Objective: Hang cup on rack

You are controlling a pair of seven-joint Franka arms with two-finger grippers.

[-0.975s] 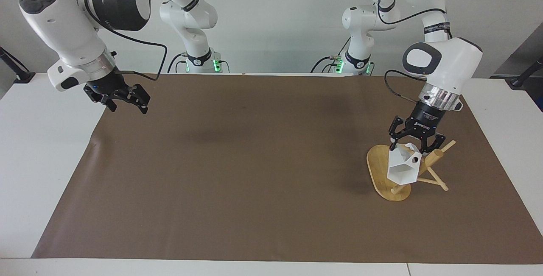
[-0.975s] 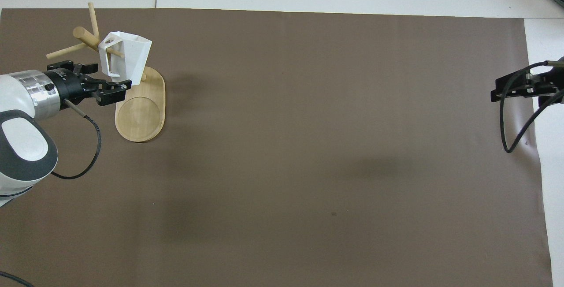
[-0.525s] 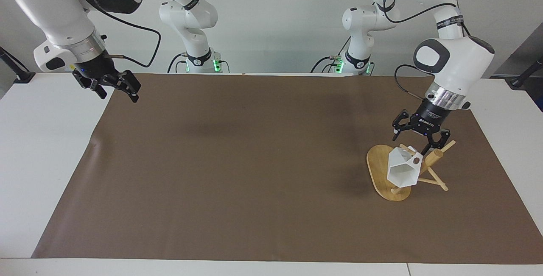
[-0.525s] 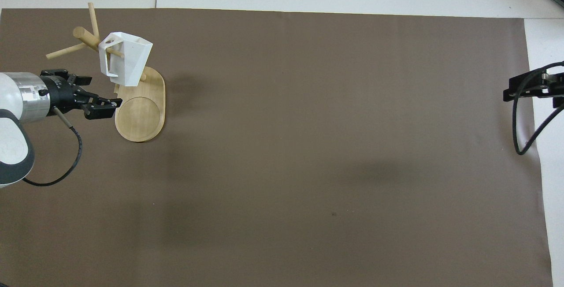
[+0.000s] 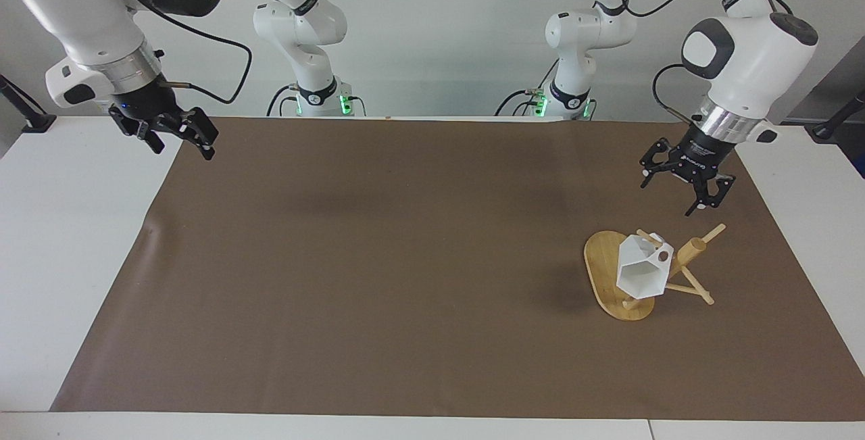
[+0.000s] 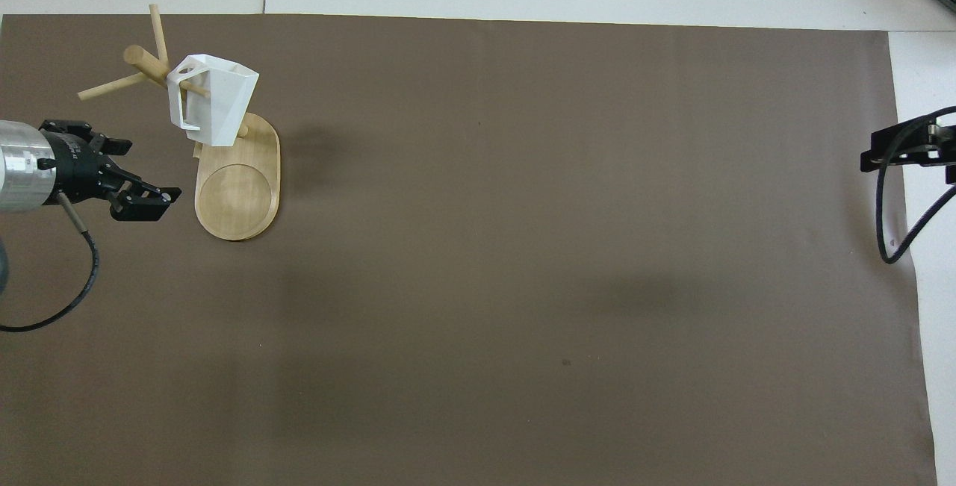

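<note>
The white faceted cup (image 5: 640, 271) hangs by its handle on a thin peg of the bamboo rack (image 5: 690, 251), tilted, over the rack's oval base (image 5: 600, 265). It also shows in the overhead view (image 6: 219, 101), above the base (image 6: 237, 204). My left gripper (image 5: 670, 195) is open and empty, raised over the brown mat clear of the rack; in the overhead view (image 6: 146, 172) it sits beside the base. My right gripper (image 5: 184, 149) is open and empty, held over the mat's edge at the right arm's end, where the arm waits.
A brown mat (image 5: 378, 264) covers most of the white table (image 5: 74, 237). Only the tip of the right gripper (image 6: 875, 159) and its cable show in the overhead view. Both arm bases stand at the robots' edge of the table.
My left gripper has drawn up and away from the cup, which stays hanging on the peg. My right gripper has risen and moved toward its own end of the table.
</note>
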